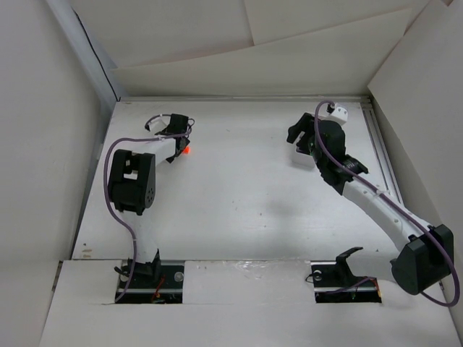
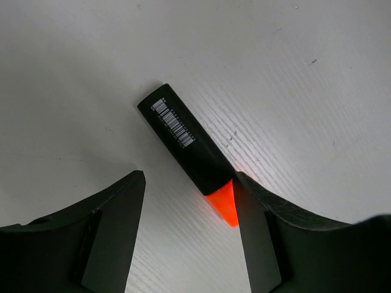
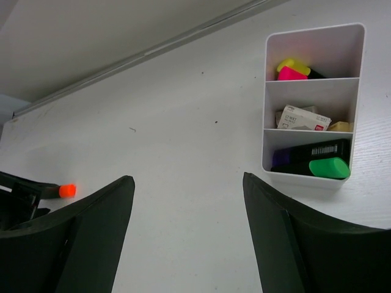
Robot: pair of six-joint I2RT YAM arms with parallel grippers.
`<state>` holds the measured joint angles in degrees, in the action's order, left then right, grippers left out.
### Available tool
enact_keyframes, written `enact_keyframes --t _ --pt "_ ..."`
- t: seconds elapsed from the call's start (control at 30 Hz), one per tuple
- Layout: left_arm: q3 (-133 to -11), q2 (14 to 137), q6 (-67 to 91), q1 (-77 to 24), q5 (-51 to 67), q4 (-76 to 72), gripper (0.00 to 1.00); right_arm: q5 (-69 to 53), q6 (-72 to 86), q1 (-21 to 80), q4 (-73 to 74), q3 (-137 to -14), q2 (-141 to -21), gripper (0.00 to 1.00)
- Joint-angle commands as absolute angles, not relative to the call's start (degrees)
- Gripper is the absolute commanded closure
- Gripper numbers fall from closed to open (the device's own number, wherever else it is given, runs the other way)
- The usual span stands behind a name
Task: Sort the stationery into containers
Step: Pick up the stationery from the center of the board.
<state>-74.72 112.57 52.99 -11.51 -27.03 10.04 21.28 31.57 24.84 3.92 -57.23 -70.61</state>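
I saw the left gripper (image 2: 186, 189) at the far left of the table (image 3: 183, 110), its jaws spread around a black marker (image 2: 183, 137) lying flat, the orange tip (image 2: 223, 204) touching one finger (image 2: 259, 244) but not pinched. The right gripper (image 3: 186, 180) hung spread with nothing in it on the far right. Close by it stood the white box (image 3: 267, 91), whose three visible compartments held yellow and pink markers (image 3: 291, 70), small white pieces (image 3: 302, 118) and black markers with purple and green ends (image 3: 328, 167).

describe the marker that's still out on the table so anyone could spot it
Find the left gripper at the far left of the white table. Between its open fingers lies a short black marker. It alone has an orange tip and lies outside the white box.
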Motion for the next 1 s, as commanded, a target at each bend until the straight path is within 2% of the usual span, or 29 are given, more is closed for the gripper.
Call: enact_keyframes --t 0.0,0.13,0.37,0.47,0.53,0.57,0.7,0.83,0.97 --pt "-77.70 113.02 53.35 -11.43 -29.00 14.23 0.44 19.69 30.32 25.31 3.25 -57.39 -69.61 0.22" --pt "-81.81 116.01 53.35 -11.43 -29.53 17.04 0.46 19.69 30.32 25.31 3.25 -57.39 -68.55 0.22" --pt "-80.60 116.63 52.83 -11.43 -30.05 17.23 0.50 18.37 30.32 24.26 3.78 -57.39 -67.41 0.22" --pt "-80.60 116.63 52.82 -11.43 -30.06 17.23 0.58 16.97 30.32 23.21 3.78 -57.39 -66.80 0.21" --pt "-78.67 115.23 52.12 -11.43 -28.57 14.78 0.67 16.35 30.32 22.59 3.78 -56.87 -66.80 0.19" --pt "-77.53 113.22 51.60 -11.43 -28.04 13.72 0.78 15.56 30.32 22.59 3.78 -56.87 -66.80 0.18" --pt "-70.32 107.08 50.37 -12.21 -25.41 7.48 0.91 10.83 30.32 21.53 3.78 -56.87 -68.02 0.12" --pt "-61.91 100.47 49.14 -14.75 -22.60 2.12 1.00 3.82 29.79 21.01 3.78 -58.88 -72.06 0.07" --pt "-53.90 93.79 46.58 -16.52 -17.06 -6.49 1.00 -4.38 29.27 20.48 3.78 -60.56 -77.77 0.04"
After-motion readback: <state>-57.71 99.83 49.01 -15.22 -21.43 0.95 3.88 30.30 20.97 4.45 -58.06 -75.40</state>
